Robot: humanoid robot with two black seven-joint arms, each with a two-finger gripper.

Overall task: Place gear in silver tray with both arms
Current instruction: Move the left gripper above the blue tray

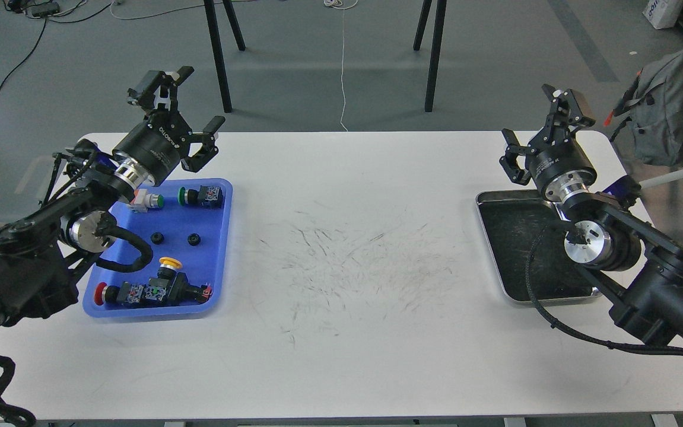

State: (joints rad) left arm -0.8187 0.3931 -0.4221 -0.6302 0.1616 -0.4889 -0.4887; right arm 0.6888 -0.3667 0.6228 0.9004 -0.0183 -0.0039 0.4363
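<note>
Two small black gears point(156, 238) point(194, 239) lie side by side in the middle of the blue plastic tray point(223, 249) at the left. The silver tray point(498, 261), its dark scratched bottom bare, sits on the right side of the table. My left gripper point(201, 98) hangs open and empty above the blue tray's far edge, well above the gears. Open and empty too, my right gripper point(528, 114) is raised just beyond the silver tray's far left corner. My right arm's wrist and cable hide part of that tray's right side.
The blue tray also holds several push-button switches: green ones point(201, 196) at the back, and a yellow one point(170, 263) and red ones point(104, 293) at the front. A scuffed white table point(347, 267) spans the middle. Black stand legs point(218, 59) rise behind it.
</note>
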